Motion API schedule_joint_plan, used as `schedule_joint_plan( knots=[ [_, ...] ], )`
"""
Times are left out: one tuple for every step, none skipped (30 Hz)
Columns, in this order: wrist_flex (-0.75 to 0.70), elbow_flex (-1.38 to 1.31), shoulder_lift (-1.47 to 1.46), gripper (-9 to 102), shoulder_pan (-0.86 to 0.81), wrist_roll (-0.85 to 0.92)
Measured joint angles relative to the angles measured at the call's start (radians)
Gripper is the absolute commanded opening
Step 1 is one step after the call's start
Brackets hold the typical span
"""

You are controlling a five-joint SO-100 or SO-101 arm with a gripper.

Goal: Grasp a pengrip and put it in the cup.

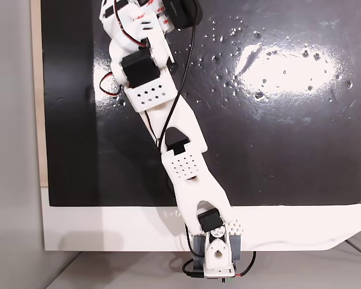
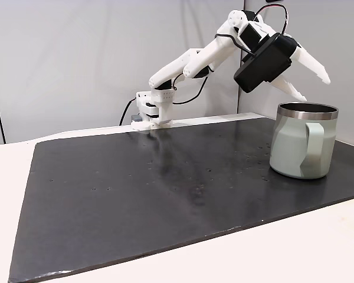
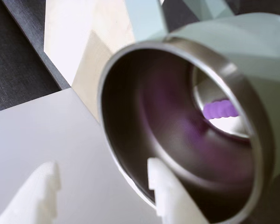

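- Hovering over the cup (image 2: pixel 301 141), the gripper (image 2: pixel 314 84) has its two white fingers spread apart and nothing between them; the wrist view shows both fingertips (image 3: pixel 165 189) parted at the bottom edge of the frame, one overlapping the rim.
- Pengrip (image 3: pixel 220 110): lies inside the cup at its bottom, below the tool, seen as a ribbed purple cylinder with a purple glow on the shiny inner wall. Its long axis runs roughly left to right in the wrist view.
- Judgement: the drop appears done, so the coming move is a lift straight up and away from the rim.
- Edges: the cup stands near the right edge of the black mat (image 2: pixel 141 194) in the side fixed view, handle facing the camera; one finger hangs close above the rim, so a sideways pull could knock it.
- Open room: the mat between the cup and the arm base (image 2: pixel 153 112) is bare, leaving a free path for retreat.
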State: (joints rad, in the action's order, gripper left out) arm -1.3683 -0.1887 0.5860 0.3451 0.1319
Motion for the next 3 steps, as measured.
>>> schedule_joint_plan(
  knots=[
    [-0.002,-0.002,0.0,19,0.0,0.0],
    [-0.005,-0.008,0.0,19,0.0,0.0],
    [-0.009,-0.008,0.0,19,0.0,0.0]
  ],
)
